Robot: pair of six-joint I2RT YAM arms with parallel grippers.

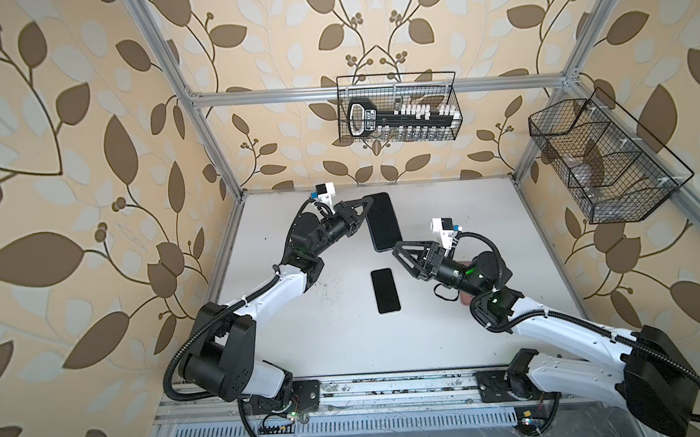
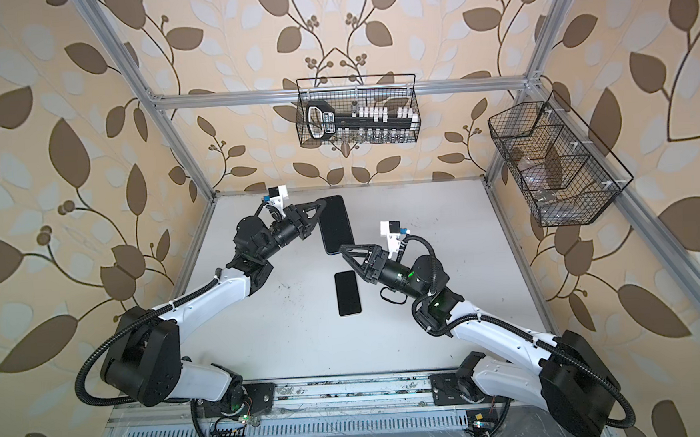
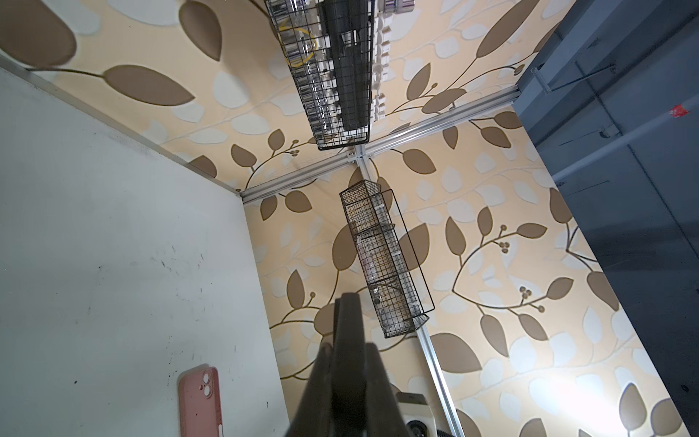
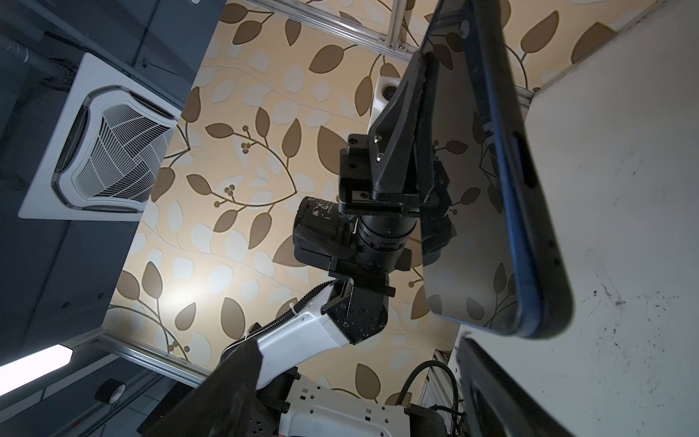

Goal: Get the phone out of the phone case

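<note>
A dark phone case (image 1: 383,221) (image 2: 335,224) is held up above the white table (image 1: 486,228). It holds a phone (image 4: 465,189) with a glossy screen and a blue rim. My left gripper (image 1: 367,205) (image 3: 348,348) is shut on its far upper edge, one finger on each face. My right gripper (image 1: 398,248) (image 2: 344,250) stands open at the case's near lower end. In the right wrist view its fingers (image 4: 488,378) are wide apart, and that end hangs just past one fingertip.
Another flat black phone (image 1: 385,291) (image 2: 348,293) lies on the table below the held one. A pink case (image 3: 198,401) lies camera side up on the table. Wire baskets hang on the back wall (image 1: 400,108) and the right wall (image 1: 603,162).
</note>
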